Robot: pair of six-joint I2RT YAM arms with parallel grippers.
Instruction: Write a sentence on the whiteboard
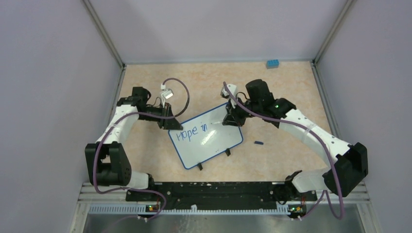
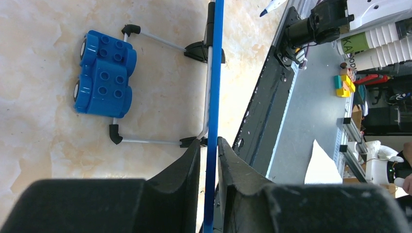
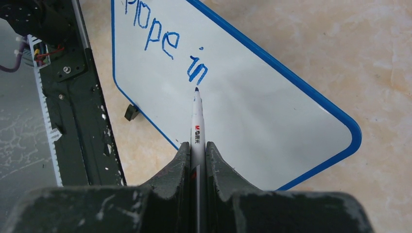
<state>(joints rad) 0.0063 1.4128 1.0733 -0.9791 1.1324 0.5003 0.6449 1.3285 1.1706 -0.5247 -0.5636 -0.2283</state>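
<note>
The whiteboard (image 1: 218,140), white with a thin blue rim, stands tilted on black clip feet at the table's middle. On it is the sentence (image 1: 192,132), blue marker words reading "Hope in" (image 3: 165,43). My right gripper (image 3: 197,144) is shut on a white marker (image 3: 197,119). The marker's blue tip sits at the board just right of the "n". In the top view that gripper (image 1: 232,118) hangs over the board's far right corner. My left gripper (image 2: 209,140) straddles the board's blue rim (image 2: 216,73) at the far left corner (image 1: 171,121), with a thin gap beside the rim.
A blue wheeled toy block (image 2: 104,73) lies under the board between its wire feet (image 2: 145,141). A small dark cap (image 1: 258,142) lies on the table right of the board. A blue brick (image 1: 272,63) sits at the back right. The black base rail (image 1: 209,189) runs along the near edge.
</note>
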